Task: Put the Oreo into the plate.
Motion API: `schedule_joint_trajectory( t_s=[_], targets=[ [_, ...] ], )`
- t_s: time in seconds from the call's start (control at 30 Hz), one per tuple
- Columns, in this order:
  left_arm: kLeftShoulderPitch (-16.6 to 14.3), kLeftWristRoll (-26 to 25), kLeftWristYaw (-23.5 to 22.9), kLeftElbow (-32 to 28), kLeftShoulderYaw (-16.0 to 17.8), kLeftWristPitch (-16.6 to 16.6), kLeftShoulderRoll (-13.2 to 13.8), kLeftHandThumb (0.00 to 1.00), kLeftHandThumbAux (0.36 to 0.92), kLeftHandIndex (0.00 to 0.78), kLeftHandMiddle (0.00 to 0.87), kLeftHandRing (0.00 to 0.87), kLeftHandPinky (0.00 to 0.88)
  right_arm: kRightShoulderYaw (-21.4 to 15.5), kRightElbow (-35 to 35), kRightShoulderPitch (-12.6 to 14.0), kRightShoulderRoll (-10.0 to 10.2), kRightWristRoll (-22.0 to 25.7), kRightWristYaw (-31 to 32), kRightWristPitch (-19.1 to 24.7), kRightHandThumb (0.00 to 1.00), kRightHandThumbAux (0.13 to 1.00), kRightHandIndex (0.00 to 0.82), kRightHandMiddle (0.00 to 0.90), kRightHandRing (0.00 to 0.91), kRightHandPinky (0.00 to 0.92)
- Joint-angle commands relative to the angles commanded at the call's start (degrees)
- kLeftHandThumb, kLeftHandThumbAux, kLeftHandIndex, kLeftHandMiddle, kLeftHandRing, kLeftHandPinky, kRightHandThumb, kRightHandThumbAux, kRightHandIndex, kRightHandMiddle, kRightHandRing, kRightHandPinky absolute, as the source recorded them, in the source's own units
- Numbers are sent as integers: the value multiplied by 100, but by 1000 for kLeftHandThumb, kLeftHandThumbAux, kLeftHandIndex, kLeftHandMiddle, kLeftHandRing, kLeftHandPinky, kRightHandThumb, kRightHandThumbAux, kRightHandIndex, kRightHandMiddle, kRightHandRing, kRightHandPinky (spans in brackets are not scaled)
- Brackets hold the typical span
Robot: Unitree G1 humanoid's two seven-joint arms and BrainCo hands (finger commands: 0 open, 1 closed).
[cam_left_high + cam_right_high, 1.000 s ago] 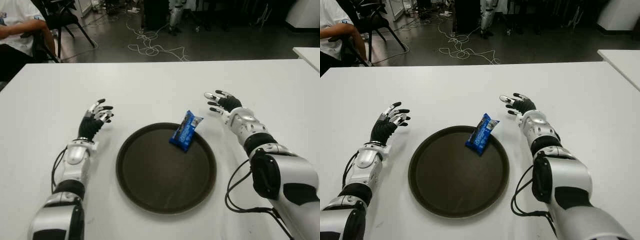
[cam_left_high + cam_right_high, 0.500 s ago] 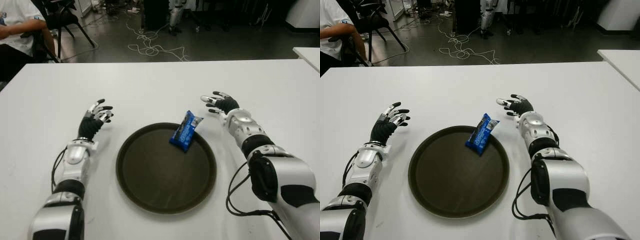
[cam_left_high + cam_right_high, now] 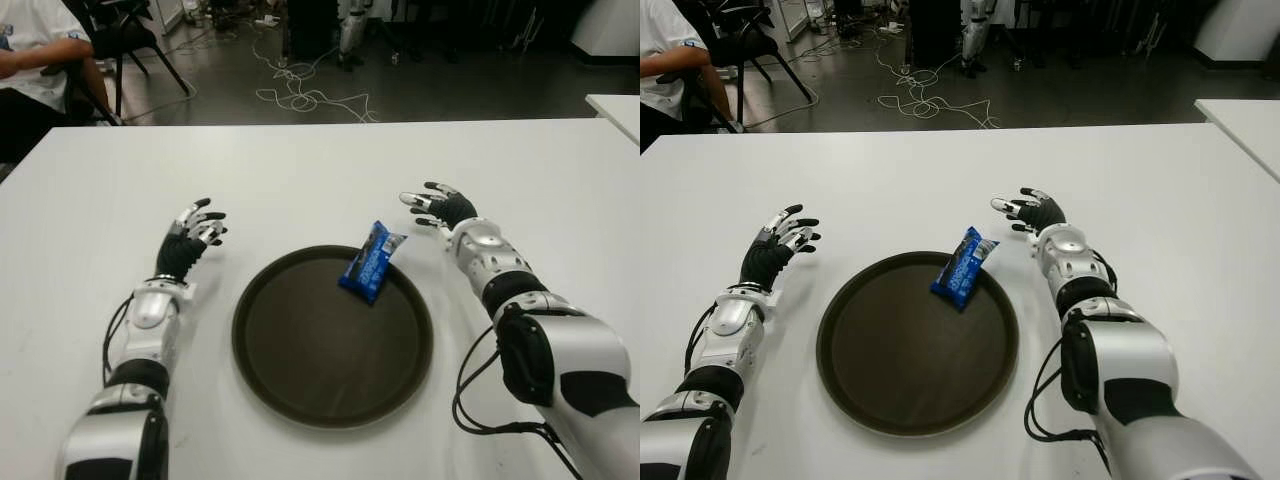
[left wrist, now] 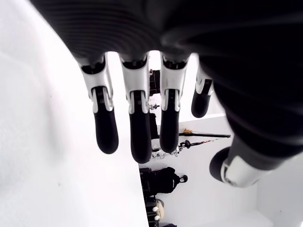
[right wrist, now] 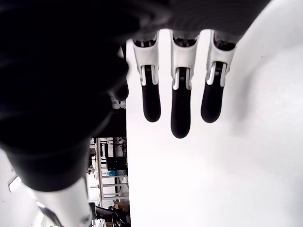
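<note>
Already the Oreo [image 3: 371, 262] leans on the plate [image 3: 300, 370] rim; right hand [image 3: 440, 206] nearby, left hand [image 3: 192, 232] aside, both spread and empty.

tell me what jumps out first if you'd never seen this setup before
A round dark brown plate sits in the middle of the white table, with a blue Oreo packet lying across its far right rim. An open robot hand flanks it on each side: the left robot hand to the plate's left, the right robot hand just right of the packet, neither holding anything. A seated person shows at the far left corner.
</note>
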Motion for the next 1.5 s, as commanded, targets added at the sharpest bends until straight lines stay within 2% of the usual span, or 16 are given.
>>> schedule_joint_trajectory(
  t_s=[1.0,1.5],
  targets=[
    [-12,56,37,-41,-19,95,92,242,636,155,304,331,371,123,-17,8,123,-113,-346,-196,0,819,180,260,305,364],
    [-10,58,-14,-23,-20,91,150,260,632,154,309,340,384,296,-23,3,142,-230,-365,-217,0,813,179,264,315,388]
  ],
)
